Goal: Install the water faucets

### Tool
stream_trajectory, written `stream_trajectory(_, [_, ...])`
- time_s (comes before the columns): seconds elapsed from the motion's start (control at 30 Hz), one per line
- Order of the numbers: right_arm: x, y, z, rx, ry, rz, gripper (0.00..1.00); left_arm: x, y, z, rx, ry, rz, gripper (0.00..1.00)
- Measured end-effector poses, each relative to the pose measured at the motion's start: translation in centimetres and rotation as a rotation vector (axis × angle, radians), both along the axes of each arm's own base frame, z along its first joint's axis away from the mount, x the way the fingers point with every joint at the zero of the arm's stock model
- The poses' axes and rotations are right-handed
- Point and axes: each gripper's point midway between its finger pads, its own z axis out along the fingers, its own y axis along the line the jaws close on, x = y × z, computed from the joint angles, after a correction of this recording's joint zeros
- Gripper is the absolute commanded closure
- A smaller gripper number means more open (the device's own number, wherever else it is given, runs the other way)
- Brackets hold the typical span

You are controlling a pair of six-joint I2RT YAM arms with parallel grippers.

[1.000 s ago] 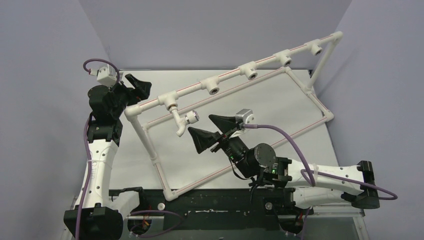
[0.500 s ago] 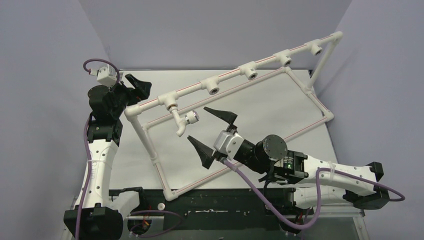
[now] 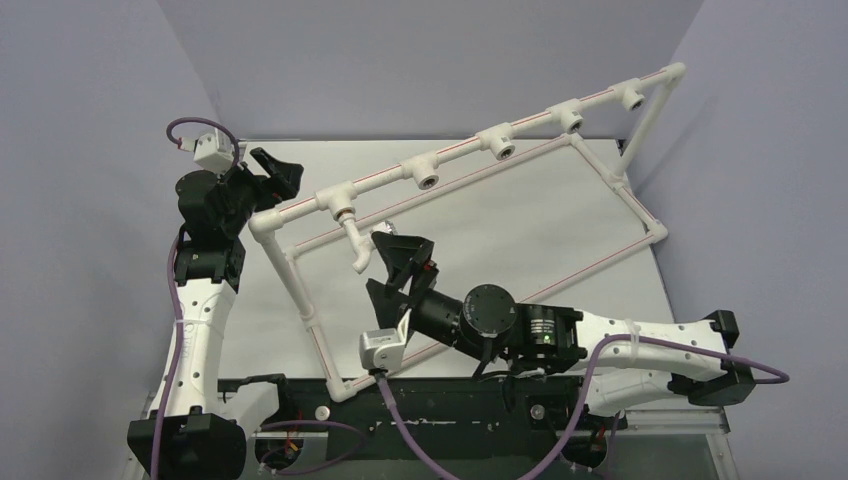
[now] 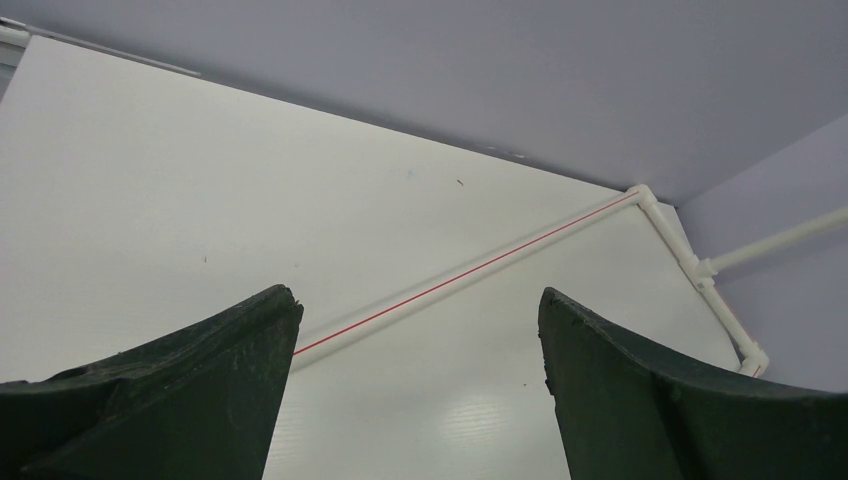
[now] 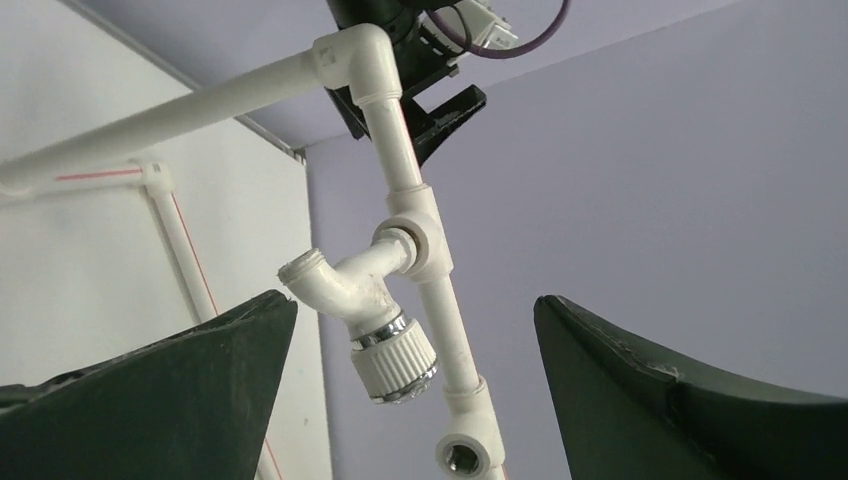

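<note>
A white tap (image 3: 356,243) is screwed into the leftmost tee of the white pipe frame (image 3: 460,150). Its spout points toward the near edge. In the right wrist view the tap (image 5: 345,285) and its ribbed knob (image 5: 397,358) show between my fingers. My right gripper (image 3: 395,272) is open, its jaws wide on either side of the knob and not touching it; the right wrist view shows it too (image 5: 415,300). My left gripper (image 3: 275,170) is open and empty at the frame's far left corner. The left wrist view (image 4: 420,295) shows only table and a pipe.
Several empty tee sockets (image 3: 428,181) sit along the raised top pipe. The frame's lower pipes (image 3: 610,255) lie on the white table (image 3: 520,215). Grey walls close in on three sides. The right wrist camera and its purple cable (image 3: 395,400) hang near the front edge.
My right gripper has rolled over about its wrist and moved left, up to the tap's knob. The left arm has not moved.
</note>
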Motion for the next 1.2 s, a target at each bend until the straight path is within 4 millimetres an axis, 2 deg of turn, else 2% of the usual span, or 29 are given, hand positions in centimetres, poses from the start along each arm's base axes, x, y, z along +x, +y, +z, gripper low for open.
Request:
stream_trajectory(0.23, [2.0, 1.3, -3.5, -0.257, -0.2, -0.14, 0.07, 0.0, 0.0, 0.0, 0.0, 0.0, 0.0, 0.13])
stream_trajectory(0.33, [2.7, 1.6, -4.4, -0.322, -0.267, -0.183, 0.09, 0.0, 0.0, 0.0, 0.0, 0.0, 0.0, 0.13])
stream_trajectory(0.57, [3.6, 1.3, -3.2, -0.31, -0.388, -0.275, 0.13, 0.0, 0.0, 0.0, 0.0, 0.0, 0.0, 0.13])
stream_trajectory(0.67, [3.9, 1.8, -2.9, -0.291, -0.41, -0.303, 0.14, 0.0, 0.0, 0.0, 0.0, 0.0, 0.0, 0.14])
stream_trajectory(0.9, [5.2, 2.9, -3.9, -0.304, -0.428, -0.341, 0.22, 0.0, 0.0, 0.0, 0.0, 0.0, 0.0, 0.13])
stream_trajectory(1.03, [6.6, 2.8, -4.2, -0.303, -0.422, -0.377, 0.34, 0.0, 0.0, 0.0, 0.0, 0.0, 0.0, 0.13])
stream_trajectory(1.1, [6.9, 2.7, -4.1, -0.298, -0.419, -0.386, 0.47, 0.0, 0.0, 0.0, 0.0, 0.001, 0.0, 0.13])
stream_trajectory(1.2, [7.4, 2.6, -4.3, -0.292, -0.41, -0.398, 0.72, 0.0, 0.0, 0.0, 0.0, 0.001, 0.0, 0.13])
